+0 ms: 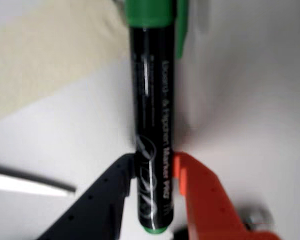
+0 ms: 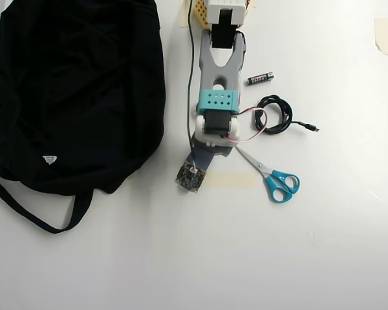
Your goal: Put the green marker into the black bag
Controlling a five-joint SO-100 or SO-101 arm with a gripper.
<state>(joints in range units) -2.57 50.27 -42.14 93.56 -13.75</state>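
Observation:
In the wrist view the green marker (image 1: pixel 152 100) runs straight up the frame, a dark printed barrel with its green cap at the top and a green end at the bottom. My gripper (image 1: pixel 154 162) is shut on the lower barrel, with the black finger (image 1: pixel 105 200) on the left and the orange finger (image 1: pixel 205 200) on the right, both touching it. In the overhead view the black bag (image 2: pixel 77 90) fills the upper left, and its strap loops toward the front. My arm (image 2: pixel 216 103) stands just right of the bag and hides the marker and the fingers beneath it.
Blue-handled scissors (image 2: pixel 275 177) lie right of the arm, and a blade tip (image 1: pixel 30 184) shows in the wrist view. A black cable coil (image 2: pixel 275 115) and a small battery (image 2: pixel 260 78) lie further back. Beige tape (image 2: pixel 229 180) is stuck to the white table.

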